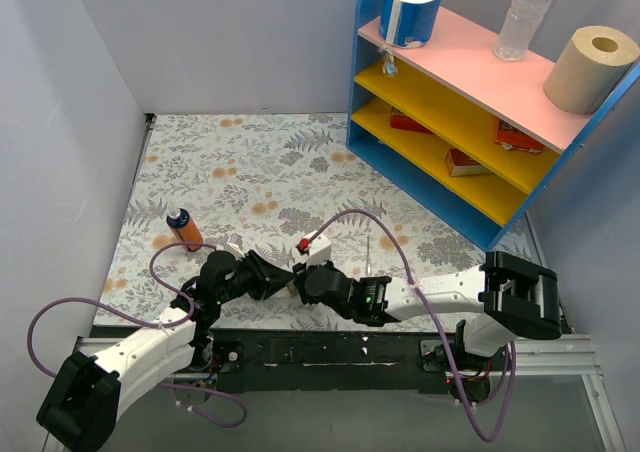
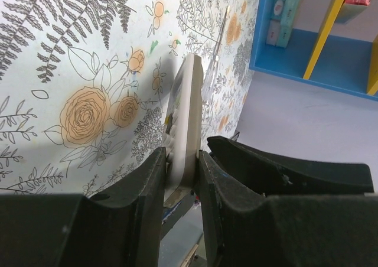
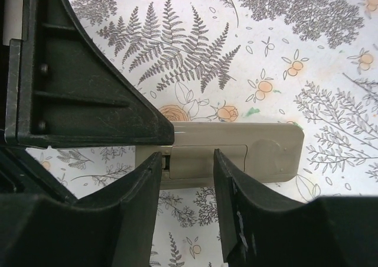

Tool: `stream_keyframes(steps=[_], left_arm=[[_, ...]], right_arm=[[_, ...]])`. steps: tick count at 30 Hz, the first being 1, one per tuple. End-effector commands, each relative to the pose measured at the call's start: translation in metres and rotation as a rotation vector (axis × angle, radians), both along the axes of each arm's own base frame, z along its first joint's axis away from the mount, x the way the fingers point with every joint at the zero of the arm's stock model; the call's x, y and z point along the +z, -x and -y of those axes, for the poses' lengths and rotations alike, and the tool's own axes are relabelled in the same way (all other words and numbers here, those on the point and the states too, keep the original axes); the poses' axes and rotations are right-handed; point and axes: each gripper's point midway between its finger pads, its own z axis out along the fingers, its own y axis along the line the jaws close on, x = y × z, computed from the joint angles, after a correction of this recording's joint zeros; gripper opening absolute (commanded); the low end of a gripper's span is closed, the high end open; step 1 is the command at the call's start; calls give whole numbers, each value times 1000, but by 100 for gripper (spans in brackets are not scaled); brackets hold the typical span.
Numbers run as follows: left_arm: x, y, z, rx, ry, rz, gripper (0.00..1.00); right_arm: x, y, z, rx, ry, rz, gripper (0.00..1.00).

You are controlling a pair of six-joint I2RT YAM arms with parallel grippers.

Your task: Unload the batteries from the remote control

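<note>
The remote control (image 3: 269, 155) is held off the table, its grey back facing the right wrist camera. The left gripper (image 2: 182, 172) is shut on its near end, and in the left wrist view the remote (image 2: 186, 107) stands edge-on between the fingers. The right gripper (image 3: 186, 178) is open, with its fingertips (image 3: 227, 178) astride the grey compartment lid (image 3: 198, 160), which sits in place with a small gap at its left end. The batteries are hidden. In the top view the two grippers (image 1: 278, 275) (image 1: 306, 282) meet near the table's front edge.
A long silvery stick (image 1: 368, 257) lies on the floral cloth right of the grippers. An orange bottle (image 1: 183, 228) stands at the left. A small white block with a red top (image 1: 312, 248) is part of the right gripper. A blue shelf unit (image 1: 440, 187) fills the back right.
</note>
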Motion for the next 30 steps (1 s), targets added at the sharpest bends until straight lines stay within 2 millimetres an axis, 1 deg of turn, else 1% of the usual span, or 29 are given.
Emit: stream_keyframes(steps=[1, 3, 8, 12, 13, 15, 20, 26, 30], left_arm=[[7, 7, 5, -41, 34, 6, 0], [7, 7, 5, -41, 34, 5, 0], [8, 7, 6, -43, 35, 9, 0], [7, 7, 5, -43, 33, 7, 0], [7, 7, 5, -43, 34, 5, 0], [6, 7, 5, -43, 33, 5, 0], [7, 7, 6, -45, 32, 6, 0], [6, 7, 6, -47, 31, 2, 0], [7, 7, 6, -44, 30, 4, 0]], right_arm=[[-5, -6, 6, -59, 170, 87, 48], [-5, -6, 6, -67, 210, 100, 48], [-8, -6, 10, -82, 228, 100, 47], [-1, -11, 13, -111, 223, 117, 47], [-2, -11, 19, -117, 249, 123, 47], [-1, -12, 20, -120, 254, 128, 47], [7, -13, 18, -127, 256, 148, 46], [13, -13, 21, -142, 283, 173, 46], [21, -15, 21, -154, 287, 194, 46]])
